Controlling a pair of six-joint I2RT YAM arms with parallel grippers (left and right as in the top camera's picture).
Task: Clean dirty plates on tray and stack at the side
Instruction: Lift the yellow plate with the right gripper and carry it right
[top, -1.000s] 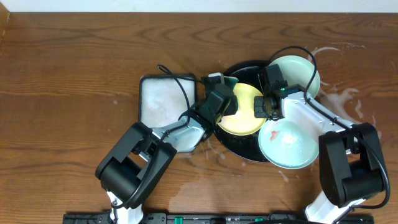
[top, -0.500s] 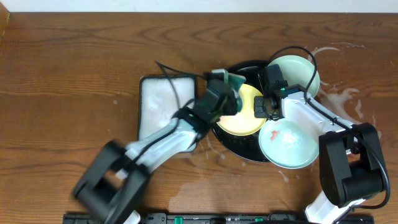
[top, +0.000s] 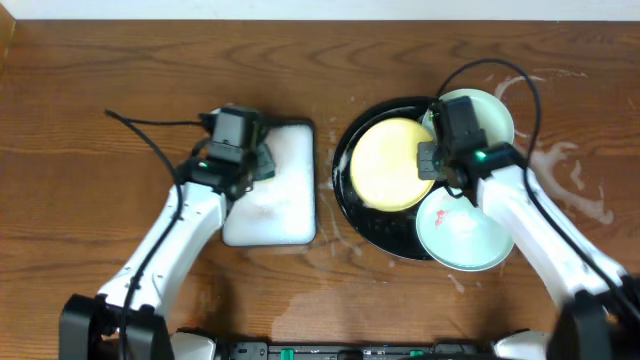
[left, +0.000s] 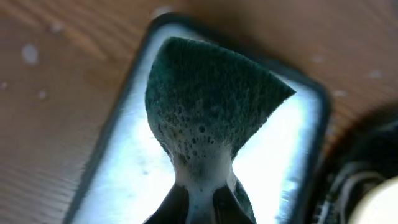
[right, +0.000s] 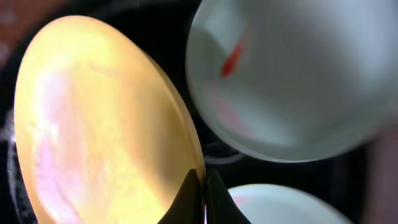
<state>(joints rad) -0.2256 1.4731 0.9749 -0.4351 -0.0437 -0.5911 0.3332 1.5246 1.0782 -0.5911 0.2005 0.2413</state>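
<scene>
The yellow plate (top: 385, 165) (right: 99, 124) is held up above the black tray (top: 343, 150) (right: 280, 171). My right gripper (top: 430, 160) (right: 203, 180) is shut on its right rim. A mint plate (top: 462, 235) (right: 292, 74) with red smears sits at the tray's front right. Another mint plate (top: 492, 115) (right: 273, 205) rests at the back right. My left gripper (top: 245, 160) (left: 200, 196) is shut on a wet, soapy green sponge (left: 211, 106), held over the white foam tray (top: 270, 200) (left: 280, 155).
The foam tray sits just left of the black tray, with a narrow gap between them. Soapy water streaks mark the wooden table (top: 560, 160) to the right of the plates and in front of the tray (top: 330, 250).
My left arm has swung left with the sponge, off the yellow plate and over the foam tray. The right gripper keeps its hold on the yellow plate's rim.
</scene>
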